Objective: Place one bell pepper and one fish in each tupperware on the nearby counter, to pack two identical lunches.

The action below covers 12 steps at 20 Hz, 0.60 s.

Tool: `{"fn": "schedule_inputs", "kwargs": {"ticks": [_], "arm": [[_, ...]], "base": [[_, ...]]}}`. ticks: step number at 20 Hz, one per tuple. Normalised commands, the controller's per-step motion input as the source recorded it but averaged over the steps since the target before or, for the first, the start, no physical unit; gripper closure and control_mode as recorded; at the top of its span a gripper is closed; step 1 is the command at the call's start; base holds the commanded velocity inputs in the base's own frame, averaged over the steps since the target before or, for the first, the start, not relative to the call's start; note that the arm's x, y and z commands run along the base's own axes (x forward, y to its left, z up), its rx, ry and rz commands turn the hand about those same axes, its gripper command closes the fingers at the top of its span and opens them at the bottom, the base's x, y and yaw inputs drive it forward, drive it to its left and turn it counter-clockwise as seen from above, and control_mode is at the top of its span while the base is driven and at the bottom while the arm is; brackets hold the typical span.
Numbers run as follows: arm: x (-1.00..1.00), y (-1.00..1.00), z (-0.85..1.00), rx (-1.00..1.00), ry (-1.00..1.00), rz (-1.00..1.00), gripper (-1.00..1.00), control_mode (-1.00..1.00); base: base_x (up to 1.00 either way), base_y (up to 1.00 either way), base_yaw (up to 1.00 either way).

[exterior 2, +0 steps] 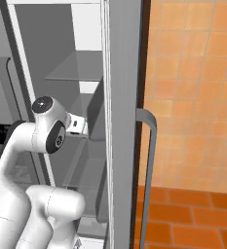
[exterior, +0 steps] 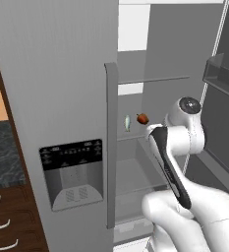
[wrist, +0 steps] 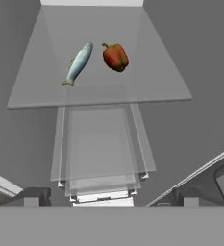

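Two food items lie on a clear glass fridge shelf (wrist: 147, 93): a slim silver-blue fish (wrist: 79, 63) and a red bell pepper with a green stem (wrist: 116, 57). In the hand view both sit in the upper middle of the frame, fish to the left, pepper just beside it to the right, not touching. In the left base view they show small at mid-frame, past the edge of the grey fridge door with its dispenser panel (exterior: 72, 173).

The white arm's two-finger gripper (wrist: 108, 198) has its dark fingertips (wrist: 34, 197) at the bottom corners of the hand view, spread wide apart with nothing between them. My judgement: the hand is lined up in front of the shelf, jaws ready, so that it can reach in for one item.

The fish's long axis runs diagonally in the hand view, head toward the upper right, tail toward the lower left. The pepper lies tipped, stem toward the upper left.

A strip of dark speckled stone counter (exterior: 0, 157) shows at the left edge of the left base view, above dark wood drawers (exterior: 3, 224). Packing has, as I judge it, not yet begun.
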Motion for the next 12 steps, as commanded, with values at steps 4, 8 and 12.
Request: {"fn": "schedule_inputs", "kwargs": {"ticks": [4, 8, 12], "arm": [[0.67, -0.03, 0.05, 0.00, -0.04, 0.00, -1.00, -1.00], [0.83, -0.10, 0.06, 0.00, 0.06, 0.00, -1.00, -1.00], [0.68, -0.25, 0.00, 0.03, 0.04, 0.00, -1.00, -1.00]], "base": [[0.00, 0.00, 0.00], [0.00, 0.00, 0.00], [0.00, 0.00, 0.00]]}}
